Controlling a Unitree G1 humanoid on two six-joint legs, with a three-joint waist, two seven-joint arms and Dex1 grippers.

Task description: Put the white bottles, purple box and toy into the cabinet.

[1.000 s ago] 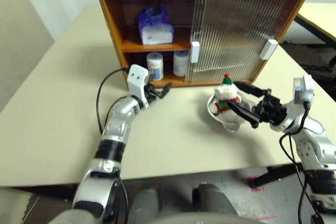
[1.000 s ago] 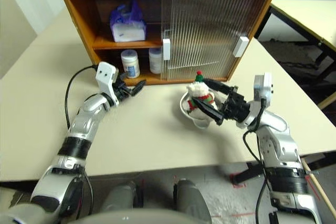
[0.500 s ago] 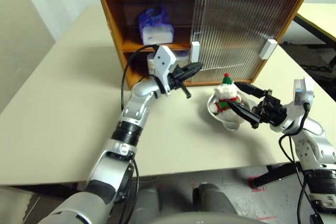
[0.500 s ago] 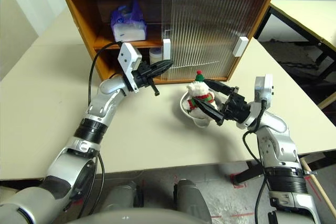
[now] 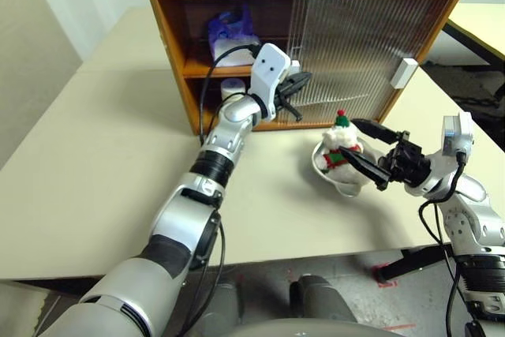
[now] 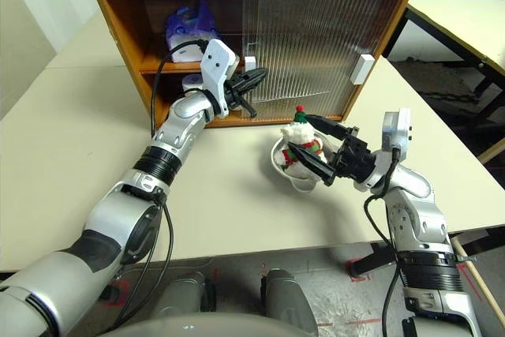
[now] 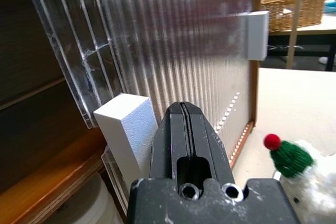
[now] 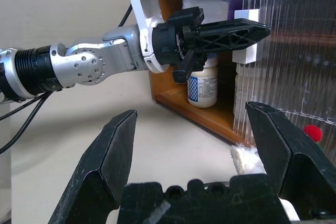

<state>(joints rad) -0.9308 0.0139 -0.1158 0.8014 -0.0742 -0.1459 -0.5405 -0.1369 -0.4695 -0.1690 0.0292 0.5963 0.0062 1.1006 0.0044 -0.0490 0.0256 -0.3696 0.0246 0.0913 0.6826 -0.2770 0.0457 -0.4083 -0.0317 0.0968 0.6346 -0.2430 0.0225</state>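
Toy (image 5: 340,141) is the thing left outside: it sits in a white bowl (image 5: 338,176) on the tabletop (image 5: 95,163), in front of the cabinet (image 5: 304,41), at about five o'clock from the open left bay. The right hand (image 5: 371,153) is plainly the nearer one, lying at three o'clock from the toy with its two black fingers spread wide on either side of it, touching nothing that I can make out. The plush stands upright, hat on top, so its long axis runs vertically between those fingers. The left hand (image 5: 293,91) is up at the cabinet front, fingers pressed together and empty, its tips just beside the white handle (image 7: 127,124) on the edge of the ribbed sliding door (image 5: 355,45); whether it touches the handle I cannot tell. Inside, the purple box (image 5: 230,35) rests on the upper shelf and a white bottle (image 8: 203,85) stands on the lower one, partly hidden behind the left arm.
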